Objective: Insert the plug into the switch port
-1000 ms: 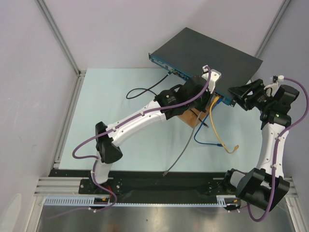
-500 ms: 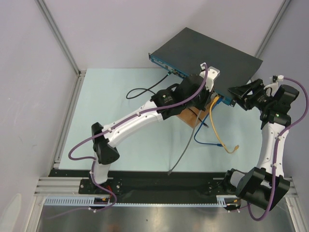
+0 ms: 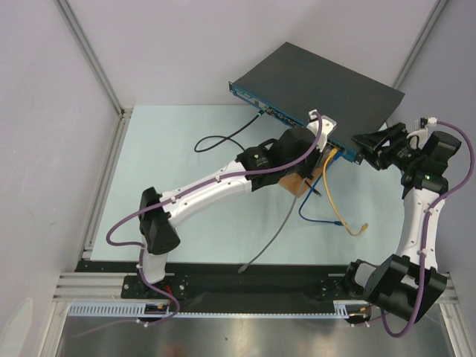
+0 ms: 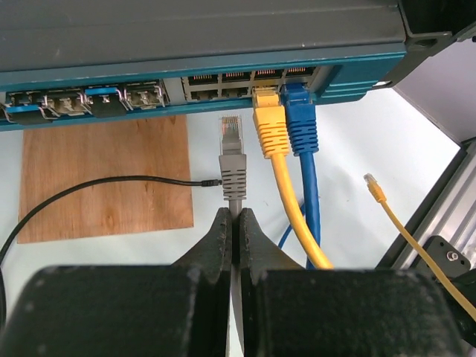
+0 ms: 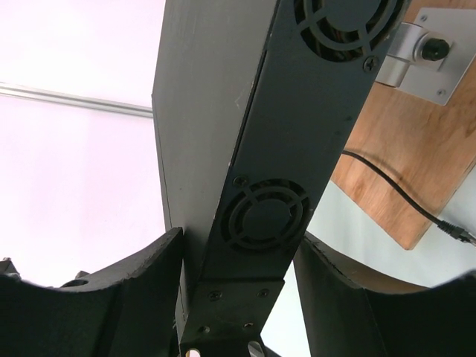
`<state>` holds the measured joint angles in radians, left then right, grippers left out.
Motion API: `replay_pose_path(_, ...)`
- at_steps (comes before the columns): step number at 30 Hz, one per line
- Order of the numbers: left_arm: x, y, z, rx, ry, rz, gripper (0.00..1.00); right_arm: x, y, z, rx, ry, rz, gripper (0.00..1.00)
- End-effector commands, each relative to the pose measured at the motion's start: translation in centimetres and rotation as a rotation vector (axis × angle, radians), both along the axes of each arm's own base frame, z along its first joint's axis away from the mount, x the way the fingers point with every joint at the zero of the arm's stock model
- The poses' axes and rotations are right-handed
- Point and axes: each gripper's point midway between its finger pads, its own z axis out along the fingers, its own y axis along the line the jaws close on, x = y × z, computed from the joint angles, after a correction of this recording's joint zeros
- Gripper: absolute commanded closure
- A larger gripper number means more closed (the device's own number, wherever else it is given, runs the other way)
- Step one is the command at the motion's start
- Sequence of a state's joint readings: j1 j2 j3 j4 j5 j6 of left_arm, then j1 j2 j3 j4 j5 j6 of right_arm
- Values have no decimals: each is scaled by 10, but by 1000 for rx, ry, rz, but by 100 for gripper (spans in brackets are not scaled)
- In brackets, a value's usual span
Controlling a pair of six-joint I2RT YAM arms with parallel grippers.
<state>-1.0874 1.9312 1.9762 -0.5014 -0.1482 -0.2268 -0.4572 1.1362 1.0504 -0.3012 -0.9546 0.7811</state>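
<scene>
Nearest us, L gripper [image 4: 232, 223] is pinched fully closed on the grey cable [image 4: 236, 203], just behind the grey plug [image 4: 232, 145]. Plug points at the switch [image 4: 186, 30], tip just short of the port row, not yet in, left of the seated yellow plug [image 4: 269, 123] & blue plug [image 4: 300, 119]. Wooden board [image 4: 104, 178] lies beneath. Further right, R gripper [image 5: 239, 236] has its jaws wide, clamping the switch's fan end.

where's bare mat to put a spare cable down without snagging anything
Widest free patch: left side of the mat, between the aluminium rail and the black cable. A smaller one sits between the trailing grey cable and the yellow cable's loose end. Crowded: right before the switch, with the wooden board, those cables and left gripper.
</scene>
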Motion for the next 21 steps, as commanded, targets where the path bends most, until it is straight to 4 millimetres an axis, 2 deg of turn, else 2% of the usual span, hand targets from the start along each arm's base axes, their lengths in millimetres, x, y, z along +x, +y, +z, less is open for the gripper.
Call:
replay_pose_path(1, -1, 2, 49, -108, -83, -6, 100, 6, -2, -8, 14, 12, -2, 41)
replay_pose_path(10, -4, 7, 71, -145, -110, 4, 100, 5, -4, -10, 8, 16, -12, 41)
replay_pose_path(14, -6, 10, 81, -161, -110, 12, 100, 5, -4, -11, 9, 17, -12, 38)
replay_pose_path(21, -6, 3, 74, -149, -95, -1, 100, 5, -4, -10, 10, 14, -10, 35)
